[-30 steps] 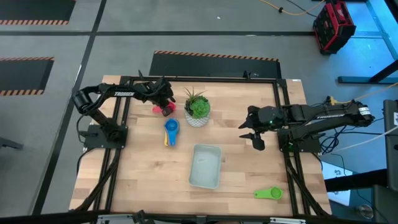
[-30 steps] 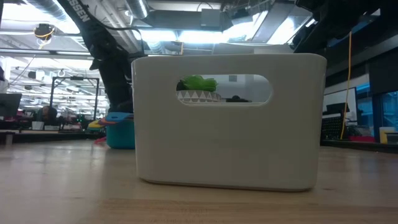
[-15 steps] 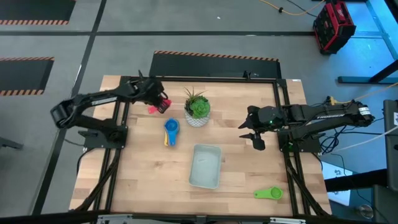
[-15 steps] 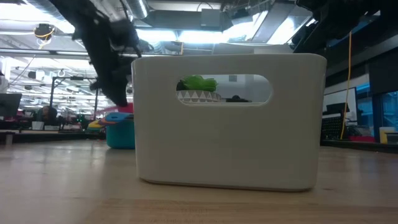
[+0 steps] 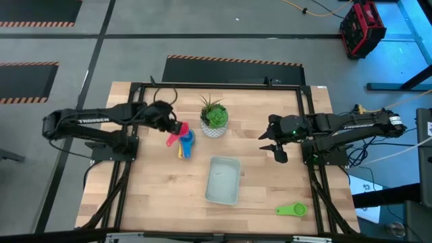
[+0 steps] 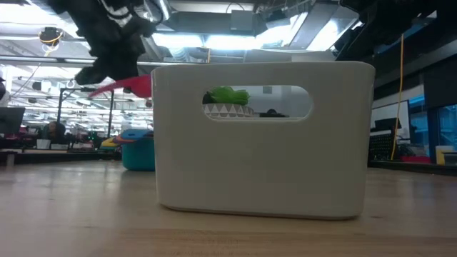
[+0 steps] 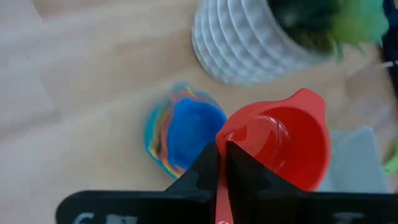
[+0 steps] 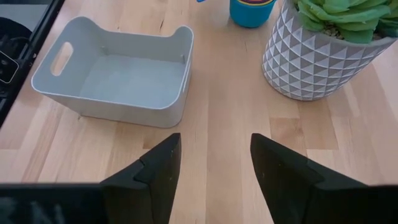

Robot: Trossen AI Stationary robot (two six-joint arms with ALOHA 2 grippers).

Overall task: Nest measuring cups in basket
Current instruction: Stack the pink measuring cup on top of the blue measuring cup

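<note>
My left gripper (image 5: 170,128) is shut on a pink-red measuring cup (image 7: 286,146) and holds it in the air beside a nested stack of cups with a blue one on top (image 5: 185,140). That stack stands on its base on the table, just left of a white plant pot (image 5: 214,121). The pale grey basket (image 5: 223,179) sits at the middle near side. A green cup (image 5: 291,210) lies near the front right corner. My right gripper (image 8: 214,168) hangs open above the table on the right, with nothing between its fingers. My left gripper pinches the cup's flat handle (image 7: 219,208) between its two fingers, close to where it joins the bowl. The fingers slant down from the table's left side. The cup is lifted clear, its open side up, with the bowl (image 6: 139,86) sticking out beyond the fingertips.
The plant pot (image 8: 317,62) stands at the far middle, close to the stack and the held cup. There is bare wood between the basket (image 8: 118,71) and my right gripper, and along the left near side.
My left gripper has lifted the pink-red cup off the table at the far left. It has carried the cup up and toward the near edge to beside the nested stack, rolling its wrist on the way. The right arm has kept still.
</note>
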